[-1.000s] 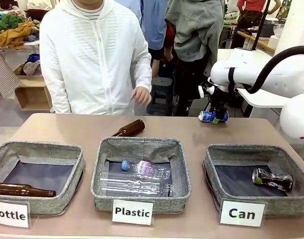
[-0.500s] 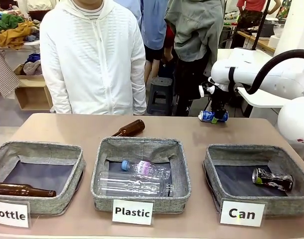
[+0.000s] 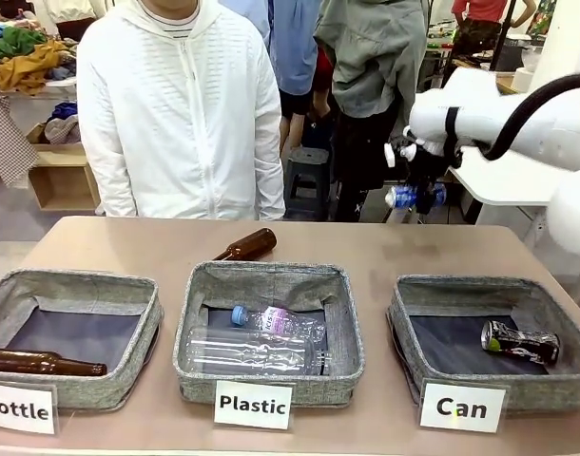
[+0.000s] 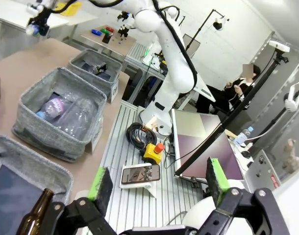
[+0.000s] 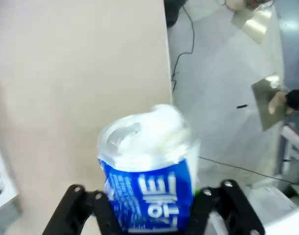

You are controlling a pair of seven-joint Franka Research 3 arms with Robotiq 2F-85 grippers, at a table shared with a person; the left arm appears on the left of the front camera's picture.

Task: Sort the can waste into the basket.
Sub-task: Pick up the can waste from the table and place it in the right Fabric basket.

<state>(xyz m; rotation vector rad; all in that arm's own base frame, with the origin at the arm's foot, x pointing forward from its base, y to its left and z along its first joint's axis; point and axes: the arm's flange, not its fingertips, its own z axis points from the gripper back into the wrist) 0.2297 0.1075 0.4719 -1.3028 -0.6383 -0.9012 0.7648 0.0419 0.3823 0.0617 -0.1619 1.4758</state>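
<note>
A tan table [image 3: 385,252] ran across the front view with three grey fabric baskets in a row along its near edge, each behind a white sign. The right basket [image 3: 404,323], signed "Can", held a dented black can [image 3: 519,342] lying on its side near its right wall. The middle basket [image 3: 271,280], signed "Plastic", held two clear plastic bottles [image 3: 261,342]. The left basket [image 3: 81,285], signed "Bottle", held a brown glass bottle [image 3: 43,362] lying flat. Another brown bottle [image 3: 247,245] lay on the table just behind the middle basket.

The right gripper [image 3: 418,198] hung in the air above the far right part of the table, closed around a dented blue can [image 3: 404,197] with white lettering, held sideways and clear of the tabletop. In the right wrist view, the can [image 5: 149,181] sat clamped between the two black fingers, its crushed silver top facing the camera, with the table edge and floor below.

The left gripper [image 4: 157,183] was wide open and held nothing, off the near side of the table.

A person in a white hooded jacket [image 3: 181,114] stood at the far side.
</note>
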